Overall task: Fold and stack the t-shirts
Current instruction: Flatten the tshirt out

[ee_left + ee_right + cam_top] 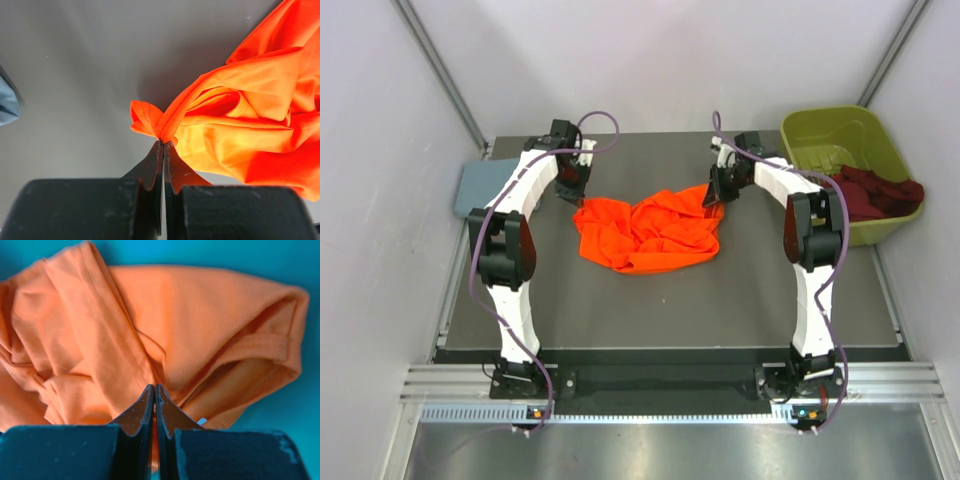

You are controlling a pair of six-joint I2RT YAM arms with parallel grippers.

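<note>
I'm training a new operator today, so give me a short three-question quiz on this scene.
1. True or false: the left gripper and the right gripper are each shut on the orange shirt.
2. Where does the maroon shirt lie? A) in the bin; B) beside the orange shirt; C) folded in a stack.
3. Fill in: the grey-blue shirt lies at the table's ___ edge.
Key: 1 true; 2 A; 3 left.
</note>
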